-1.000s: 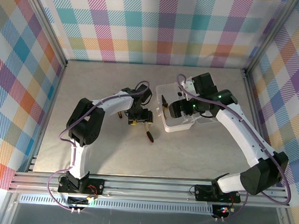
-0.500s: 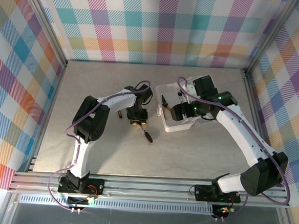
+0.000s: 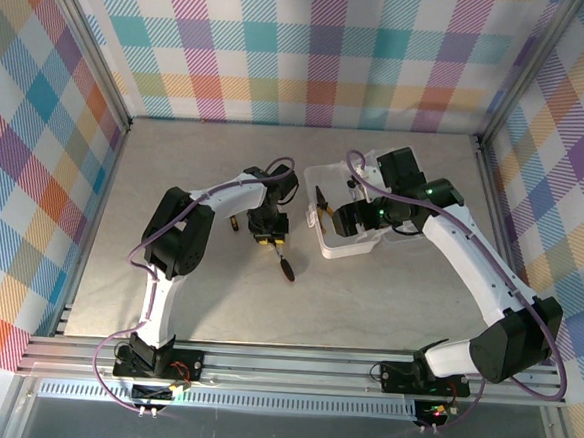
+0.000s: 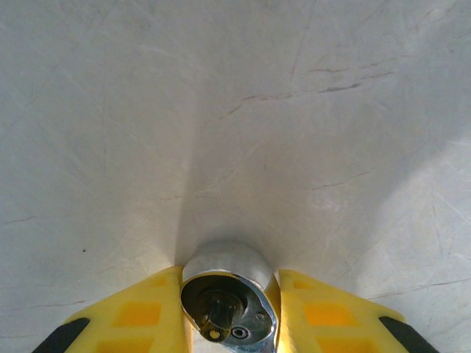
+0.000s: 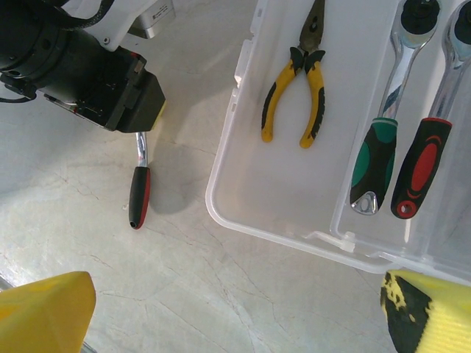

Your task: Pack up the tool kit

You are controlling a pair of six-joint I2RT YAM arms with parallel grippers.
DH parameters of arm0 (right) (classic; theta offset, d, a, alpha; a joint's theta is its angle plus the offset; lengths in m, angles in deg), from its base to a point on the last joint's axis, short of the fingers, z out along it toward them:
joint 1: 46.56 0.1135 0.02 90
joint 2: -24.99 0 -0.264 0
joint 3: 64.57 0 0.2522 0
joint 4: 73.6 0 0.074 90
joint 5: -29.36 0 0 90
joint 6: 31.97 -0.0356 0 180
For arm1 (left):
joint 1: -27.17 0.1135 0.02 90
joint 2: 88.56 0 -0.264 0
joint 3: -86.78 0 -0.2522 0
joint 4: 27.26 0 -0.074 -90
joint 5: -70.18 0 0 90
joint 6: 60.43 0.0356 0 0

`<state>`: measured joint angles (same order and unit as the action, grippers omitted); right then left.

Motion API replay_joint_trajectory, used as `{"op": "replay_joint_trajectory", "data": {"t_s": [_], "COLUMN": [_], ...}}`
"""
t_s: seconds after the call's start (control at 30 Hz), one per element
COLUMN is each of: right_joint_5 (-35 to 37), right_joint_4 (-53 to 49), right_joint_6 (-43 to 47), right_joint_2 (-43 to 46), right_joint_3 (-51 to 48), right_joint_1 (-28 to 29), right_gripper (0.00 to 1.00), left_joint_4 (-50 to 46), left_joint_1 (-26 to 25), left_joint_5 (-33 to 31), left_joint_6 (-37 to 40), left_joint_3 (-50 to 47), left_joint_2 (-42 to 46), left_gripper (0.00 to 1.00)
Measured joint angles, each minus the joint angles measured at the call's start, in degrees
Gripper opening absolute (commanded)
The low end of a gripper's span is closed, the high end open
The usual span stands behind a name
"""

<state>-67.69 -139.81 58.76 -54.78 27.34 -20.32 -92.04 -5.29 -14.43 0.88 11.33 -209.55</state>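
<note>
**Q:** What lies nearest the arm bases, on the near-left side of the case (image 3: 356, 250)?

**A:** A ratchet (image 3: 285, 263) with a red-and-black handle. It is seen against the grey table (image 3: 186, 302), apart from the case. The handle end points away from the case's far wall, toward the near edge.

**Q:** How is it held?

**A:** The left fingers (image 4: 140, 318), yellow-padded, stand narrow. They close on either side of the ratchet's chrome head, touching it. Whether the head rests on the table or is raised off it cannot be told.

**Q:** And the case itself?

**A:** It is translucent white and lies open just right of the ratchet. In the part nearest the ratchet lie yellow-handled pliers (image 5: 294, 99), nose toward the far wall. Beyond a ridge in the plastic, farther from the ratchet, two more ratchets lie side by side. One has a green handle (image 5: 374, 163), the other a red handle (image 5: 416, 170). Whether that part is tray or lid cannot be told.

**Q:** Where is the other arm?

**A:** It hangs above the case. The right fingers (image 5: 44, 312) are spread wide with nothing between them. Seen from the wrist, one is over the table beside the case's near rim and the other over the rim's corner.
</note>
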Motion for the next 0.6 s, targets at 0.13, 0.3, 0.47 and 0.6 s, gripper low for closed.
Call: {"op": "replay_joint_trajectory", "data": {"t_s": [0.13, 0.3, 0.47, 0.6], "right_joint_5": [-1.6, -4.0, -5.8, -8.2], "right_joint_4": [0.0, 0.1, 1.4, 4.0], "right_joint_6": [-0.1, -0.5, -1.6, -3.1], "right_joint_2": [0.0, -0.1, -1.0, -1.9], "right_joint_3": [0.0, -0.3, -1.0, -2.9], "right_joint_1": [0.0, 0.6, 2.7, 4.0], "right_gripper": [0.99, 0.99, 0.99, 0.99], "left_joint_4": [1.9, 1.6, 1.6, 1.6], "left_joint_1": [-0.1, -0.1, -0.1, -0.1], "left_joint_5": [1.2, 3.0, 5.2, 7.3], "left_joint_6": [1.5, 3.3, 4.0, 4.1], "left_joint_3": [0.1, 1.4, 4.2, 5.4], "left_joint_2": [0.6, 4.5, 10.4, 14.3], "left_gripper": [0.00, 0.00, 0.00, 0.00]}}
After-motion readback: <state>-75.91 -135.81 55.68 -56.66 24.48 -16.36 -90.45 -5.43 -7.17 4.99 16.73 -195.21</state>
